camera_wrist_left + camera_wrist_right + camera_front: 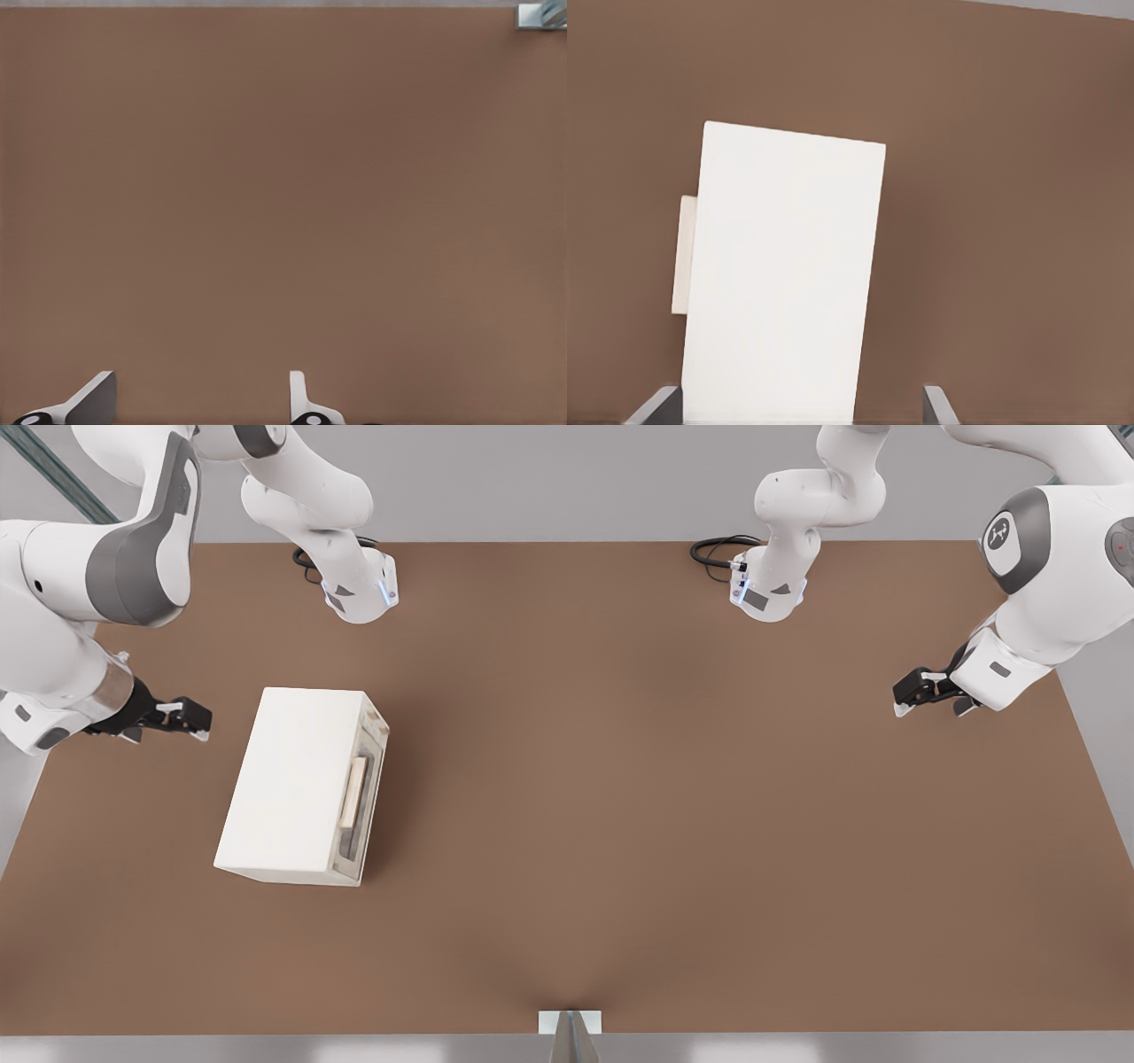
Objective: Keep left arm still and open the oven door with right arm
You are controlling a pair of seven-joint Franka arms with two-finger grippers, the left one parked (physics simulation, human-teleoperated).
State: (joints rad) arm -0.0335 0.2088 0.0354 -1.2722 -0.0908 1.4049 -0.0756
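The right arm's hand [197,720] hovered released behind the oven [292,779], well apart from its closed door [361,797].

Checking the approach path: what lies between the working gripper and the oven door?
In the front view, the oven's white body lies between the gripper, fingers open, and the oven door, which faces away toward the front view's right.

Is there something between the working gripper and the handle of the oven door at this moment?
Yes, the oven's own body. The gripper hangs open behind the oven, at its back side, while the door handle faces the front view's right. No loose object blocks the way.
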